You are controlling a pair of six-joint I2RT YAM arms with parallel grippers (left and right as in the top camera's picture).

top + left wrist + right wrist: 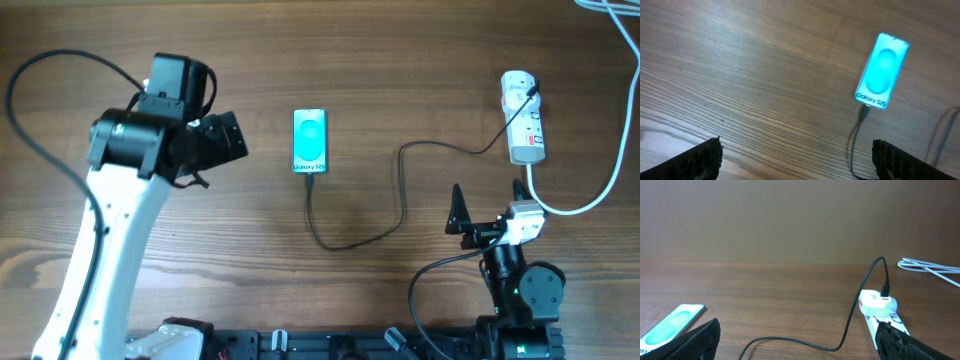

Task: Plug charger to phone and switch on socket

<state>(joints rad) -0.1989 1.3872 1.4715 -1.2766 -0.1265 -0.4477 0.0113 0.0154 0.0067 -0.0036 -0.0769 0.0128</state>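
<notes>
Wide-spread and empty, the left gripper (pixel 796 150) hung over the table (pixel 230 255) beside the phone (pixel 310 141), which lay flat mid-table with its screen lit. Its lower end met the charger (pixel 401 190) tip, apparently seated, so the plugging step looked done. From there the cable looped right and up to the socket (pixel 523 120), where its plug sat. Just below the socket sat the right gripper (pixel 488 208), fingers likewise parted and holding nothing, probably placed to reach the switch. Whether that was on, I could not tell.
</notes>
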